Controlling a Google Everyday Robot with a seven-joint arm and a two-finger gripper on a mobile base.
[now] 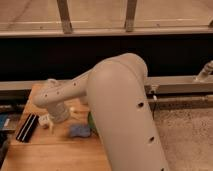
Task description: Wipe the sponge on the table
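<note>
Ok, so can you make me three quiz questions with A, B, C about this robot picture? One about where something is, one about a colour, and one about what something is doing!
1. Where is the sponge compared with the black ribbed bar?
A. To its right in the picture
B. To its left
C. On top of it

2. What colour is the sponge?
A. Red
B. Blue-grey
C. Yellow

3. What is the sponge doing?
A. Hanging high in the air
B. Lying on the table
C. Lying on the floor

Answers:
1 A: the bar lies near the table's left edge, and the sponge is further right.
2 B: it looks blue-grey against the light brown wood.
3 B: it lies flat on the wood. The end effector is close by, just up and left of it, at the low end of the arm.
</note>
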